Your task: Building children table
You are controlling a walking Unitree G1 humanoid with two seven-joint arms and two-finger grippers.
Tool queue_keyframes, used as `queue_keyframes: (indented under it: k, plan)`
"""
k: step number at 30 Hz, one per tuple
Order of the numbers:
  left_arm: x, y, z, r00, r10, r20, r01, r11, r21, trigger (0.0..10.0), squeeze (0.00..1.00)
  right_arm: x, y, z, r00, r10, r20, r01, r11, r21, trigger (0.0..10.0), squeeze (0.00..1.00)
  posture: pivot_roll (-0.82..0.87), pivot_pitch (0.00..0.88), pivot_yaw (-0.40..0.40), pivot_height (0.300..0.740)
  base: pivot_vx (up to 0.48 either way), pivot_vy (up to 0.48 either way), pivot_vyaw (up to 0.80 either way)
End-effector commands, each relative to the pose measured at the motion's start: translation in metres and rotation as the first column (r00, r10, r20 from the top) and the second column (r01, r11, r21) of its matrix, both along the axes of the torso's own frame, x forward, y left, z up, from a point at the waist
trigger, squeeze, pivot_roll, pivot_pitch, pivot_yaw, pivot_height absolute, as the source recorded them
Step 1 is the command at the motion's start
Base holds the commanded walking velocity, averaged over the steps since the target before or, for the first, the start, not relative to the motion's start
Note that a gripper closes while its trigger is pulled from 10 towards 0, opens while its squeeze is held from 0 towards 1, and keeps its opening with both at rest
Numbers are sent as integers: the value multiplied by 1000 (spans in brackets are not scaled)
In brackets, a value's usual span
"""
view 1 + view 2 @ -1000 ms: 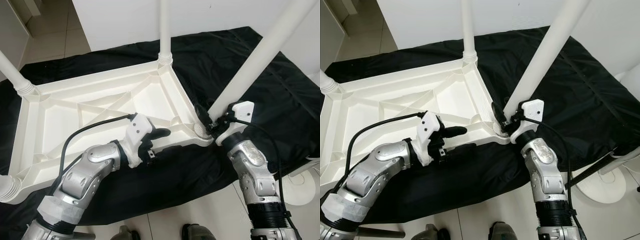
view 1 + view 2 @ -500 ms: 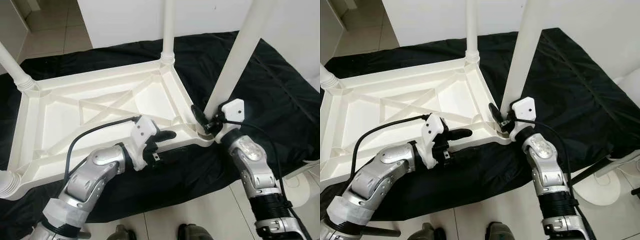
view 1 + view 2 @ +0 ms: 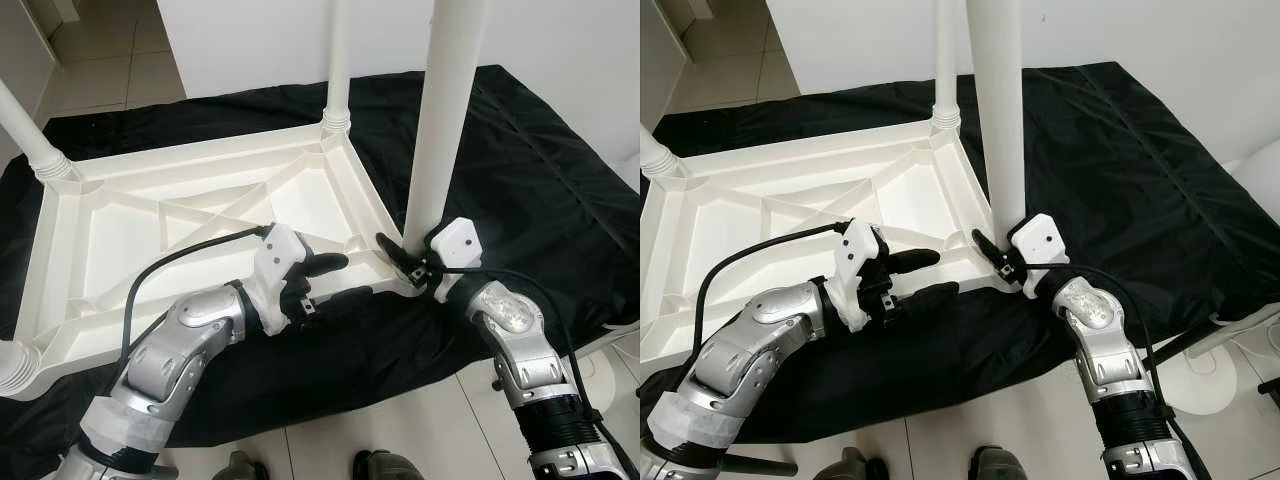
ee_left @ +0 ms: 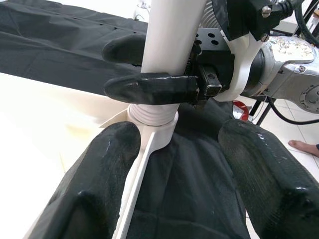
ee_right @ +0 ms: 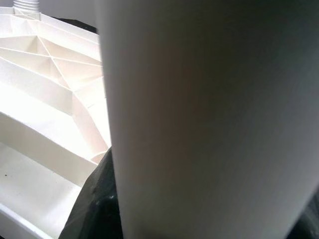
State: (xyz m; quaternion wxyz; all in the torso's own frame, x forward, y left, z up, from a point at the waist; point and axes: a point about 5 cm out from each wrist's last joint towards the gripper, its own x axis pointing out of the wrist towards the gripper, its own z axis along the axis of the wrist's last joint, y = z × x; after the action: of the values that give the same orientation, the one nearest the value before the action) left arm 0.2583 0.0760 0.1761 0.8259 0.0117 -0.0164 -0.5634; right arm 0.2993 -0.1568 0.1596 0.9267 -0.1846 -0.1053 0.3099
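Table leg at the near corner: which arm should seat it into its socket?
Right. The right gripper already clamps the table leg just above the corner socket. The left gripper is open, straddling the tabletop rim beside it, well placed to brace.

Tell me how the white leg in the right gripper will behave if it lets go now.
The white leg looks like a stiff, smooth plastic tube, so likely light but slippery. It stands upright in the corner socket of the upturned tabletop, so it might stay up. If not fully seated, such a tall piece may tip. The right gripper grips it low.
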Motion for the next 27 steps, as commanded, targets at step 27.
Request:
queue_keyframes:
  k: [27]
  plan:
    - [3, 10, 9, 998, 50, 26, -50, 999, 21, 10000, 0, 16, 5, -38, 934, -73, -349, 161, 960, 231, 10000, 0, -84, 131, 42, 740, 0, 0, 0]
